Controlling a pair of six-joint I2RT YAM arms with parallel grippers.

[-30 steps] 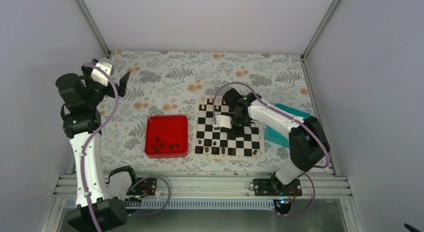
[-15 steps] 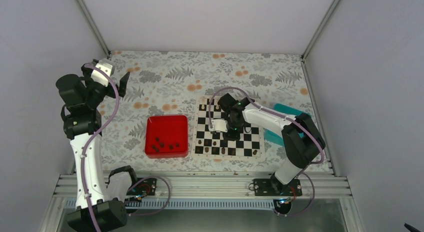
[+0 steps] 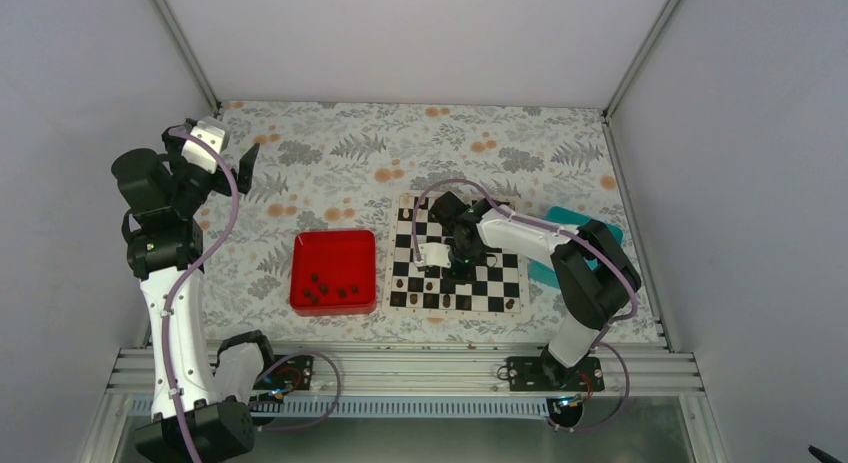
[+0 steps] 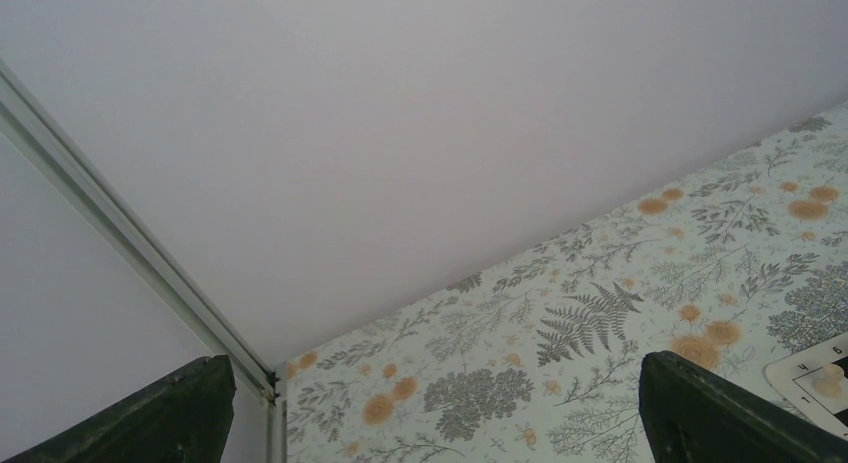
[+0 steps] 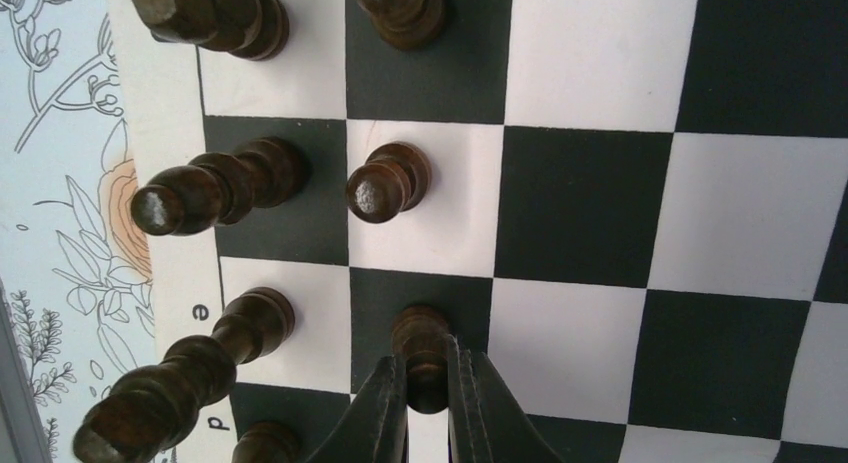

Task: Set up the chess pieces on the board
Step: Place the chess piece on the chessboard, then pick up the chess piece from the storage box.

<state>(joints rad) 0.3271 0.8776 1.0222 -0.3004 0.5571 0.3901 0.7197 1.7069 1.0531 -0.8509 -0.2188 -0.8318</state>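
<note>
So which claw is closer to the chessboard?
Right. The right claw is down on the chessboard, shut on a dark piece. The left claw is open, raised near the left wall.

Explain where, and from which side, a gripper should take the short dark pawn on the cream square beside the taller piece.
Best grip the pawn around its narrow neck just under the round head, coming down from above. It stands upright on a wider base, and the taller piece crowds one side, so the top is probably the freest way in.
</note>
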